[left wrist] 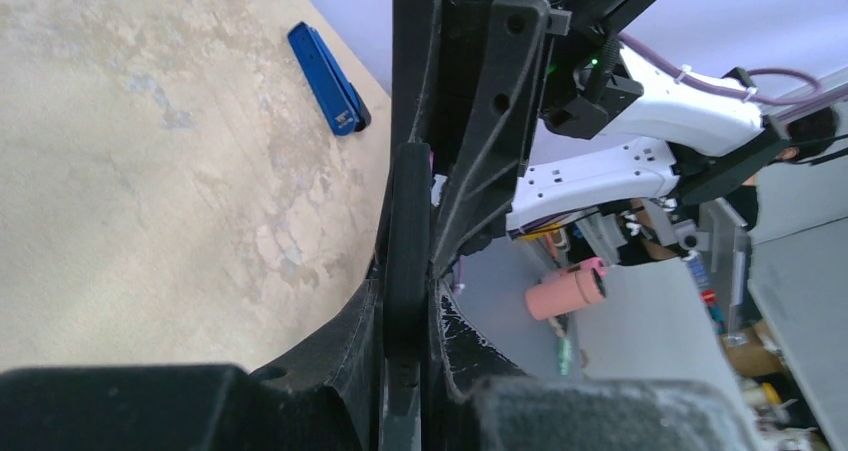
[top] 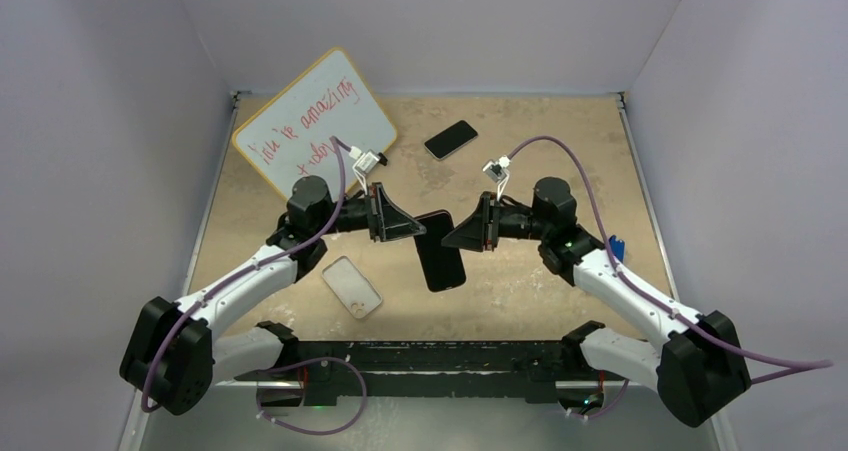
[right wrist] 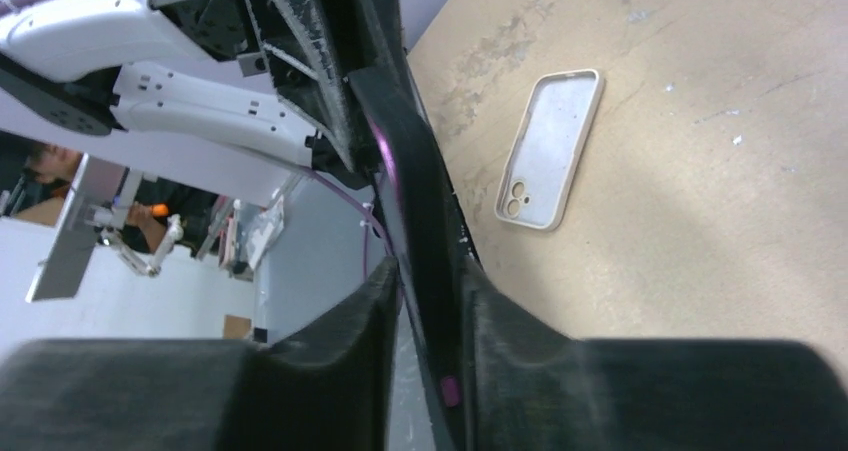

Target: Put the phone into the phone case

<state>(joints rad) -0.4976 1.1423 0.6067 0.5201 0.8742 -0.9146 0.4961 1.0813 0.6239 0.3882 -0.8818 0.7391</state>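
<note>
Bench (top: 560,171): tan, mottled. Yellow-framed whiteboard (top: 315,121) lies at the far left corner, not part of the task.

Both arms meet mid-bench. Left claw (top: 404,225) is clamped on the long edge of the phone (top: 442,263), a black slab held up off the bench and tilted. Right claw (top: 462,233) has the opposite edge between its fingers. There may be a sliver of gap on one side in the right wrist view, so can't tell if it's actually gripping.

Phone case (top: 352,287): whitish shell, open side up, flat on the bench near left of the phone and apart from it. Second phone (top: 450,139) lies far centre, untouched. Small blue tool (top: 616,246) sits by the right arm.

Handling, my read: the phone is rigid, fairly dense, glossy and slippery, with a glass face, so hold it by the long side edges and don't drop it. The case is light, thin and flexible and will likely skid when pressed. Pin one end, seat a phone corner first, then press the rest in.
</note>
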